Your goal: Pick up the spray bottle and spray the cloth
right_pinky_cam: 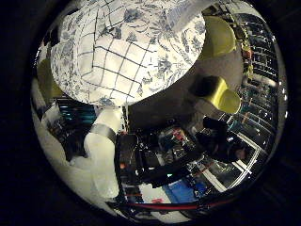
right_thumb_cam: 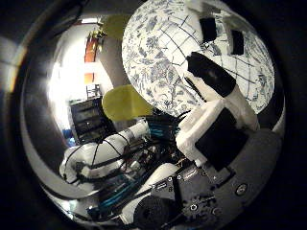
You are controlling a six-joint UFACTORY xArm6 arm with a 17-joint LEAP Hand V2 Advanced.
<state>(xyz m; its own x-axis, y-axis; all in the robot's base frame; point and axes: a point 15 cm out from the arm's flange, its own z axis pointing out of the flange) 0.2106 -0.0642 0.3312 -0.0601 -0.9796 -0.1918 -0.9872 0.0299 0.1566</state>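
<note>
A white cloth (right_pinky_cam: 113,47) with a black grid lies on a round surface with a blue-grey floral covering some way off from the palm. It also shows in the right thumb side palm view (right_thumb_cam: 177,53). My right hand (right_thumb_cam: 219,91) reaches its white and black fingers (right_thumb_cam: 208,29) out over the cloth. They look relaxed, with nothing between them. The hand is well away from the cloth and touches nothing.
Yellow-green chairs (right_pinky_cam: 224,94) stand beside the covered surface, one also in the right thumb side palm view (right_thumb_cam: 125,101). The white arm (right_thumb_cam: 101,153) and its black parts (right_pinky_cam: 155,155) fill the space behind the palm. Shelves (right_pinky_cam: 259,66) line the room's edge.
</note>
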